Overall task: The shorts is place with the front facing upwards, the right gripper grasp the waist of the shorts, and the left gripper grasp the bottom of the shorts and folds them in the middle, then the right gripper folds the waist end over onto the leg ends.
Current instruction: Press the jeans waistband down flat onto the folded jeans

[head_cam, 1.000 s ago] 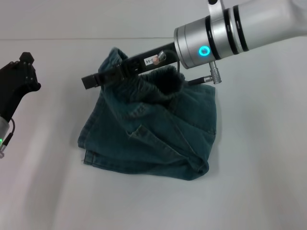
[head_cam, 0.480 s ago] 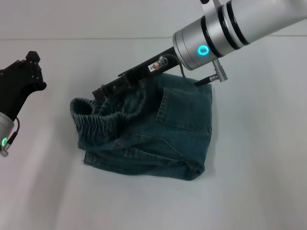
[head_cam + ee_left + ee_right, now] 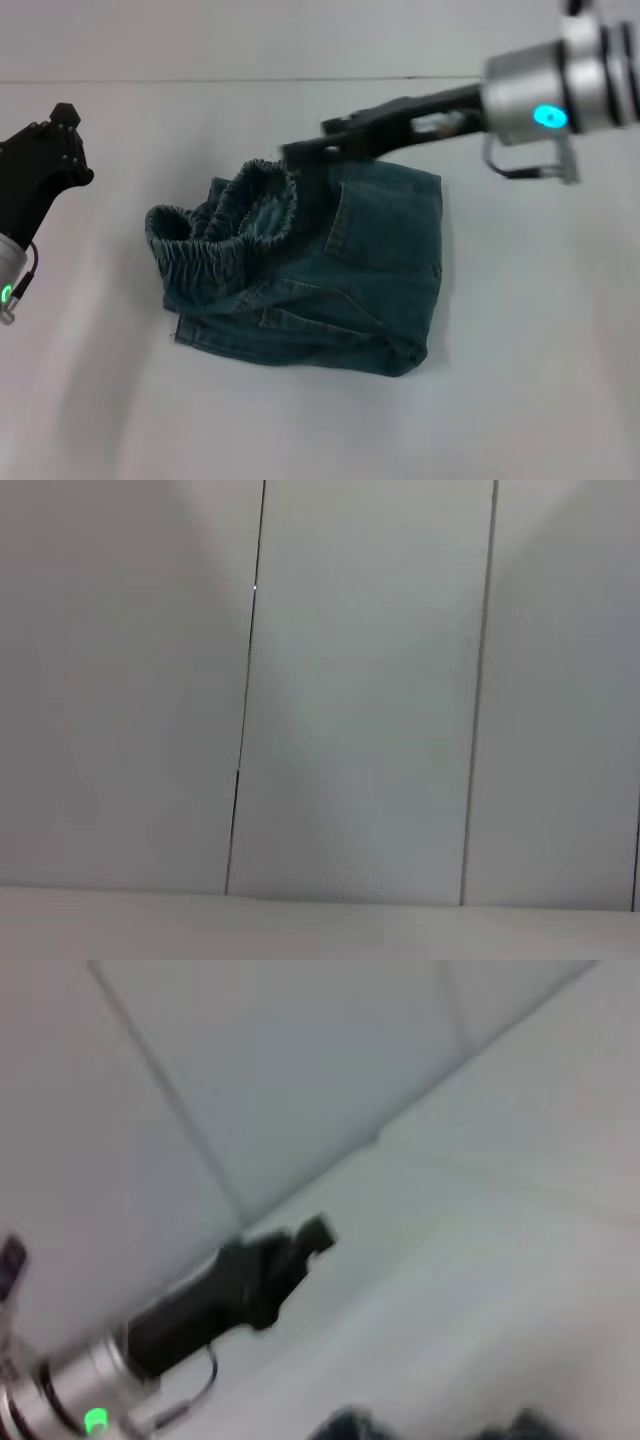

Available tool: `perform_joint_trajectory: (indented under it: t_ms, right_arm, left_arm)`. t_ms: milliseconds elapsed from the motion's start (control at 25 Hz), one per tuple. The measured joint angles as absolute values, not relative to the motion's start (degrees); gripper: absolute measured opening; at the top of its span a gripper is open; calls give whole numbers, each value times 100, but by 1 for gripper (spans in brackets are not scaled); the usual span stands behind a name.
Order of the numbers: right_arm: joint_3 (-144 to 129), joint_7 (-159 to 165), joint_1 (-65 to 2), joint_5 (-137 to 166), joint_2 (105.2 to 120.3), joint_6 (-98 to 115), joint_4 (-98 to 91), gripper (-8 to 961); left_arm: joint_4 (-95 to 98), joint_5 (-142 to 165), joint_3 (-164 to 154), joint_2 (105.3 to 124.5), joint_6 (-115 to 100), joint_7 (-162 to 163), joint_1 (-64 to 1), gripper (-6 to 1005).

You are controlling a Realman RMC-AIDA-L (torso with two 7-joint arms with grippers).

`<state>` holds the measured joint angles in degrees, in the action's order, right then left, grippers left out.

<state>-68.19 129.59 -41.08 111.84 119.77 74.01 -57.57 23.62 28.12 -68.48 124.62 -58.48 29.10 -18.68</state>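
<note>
So your right gripper is hanging over the far edge of the shorts. From this angle I honestly can't tell how wide the claw is sitting, though it isn't looking like it's holding any denim. Working outward from there, the waist is lying just beside it on the near-left side. It's puckered up in an open ruffled loop on top of the pile rather than lying flat. The leg ends are peeking out along the near-left edge underneath, so I'm guessing the fold-over is basically made, just messy. The whole bundle is sitting mid-table. If you're tidying it, I'd be coming in low on the far ruffle of the band, pinching only that top layer, then dragging it toward the hems and laying it down flat. If you're pulling out, go straight up so nothing snags the elastic. Your left gripper is parked well off to the left, and I can't tell its opening either.
</note>
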Motion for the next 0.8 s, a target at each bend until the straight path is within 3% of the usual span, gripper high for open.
perform_joint_trajectory:
  t_ms: [200,360,800]
  right_arm:
    - [-6195,11218,-2445,9705,11968,7446,-5990,899]
    - [-5833,10631,-1934,9320,11977,7443,-5846,898]
    - [-4879,9790,-1703,9167,11962,7550,-4813,897]
  left_arm:
    - [2391,3269,-6894,12454,-6348,3064,-1860,88]
    - [2423,4417,-6809,12423,-7486,3479,-1902,90]
    - [2430,5604,-8251,12457,-7805,4017,-2559,97]
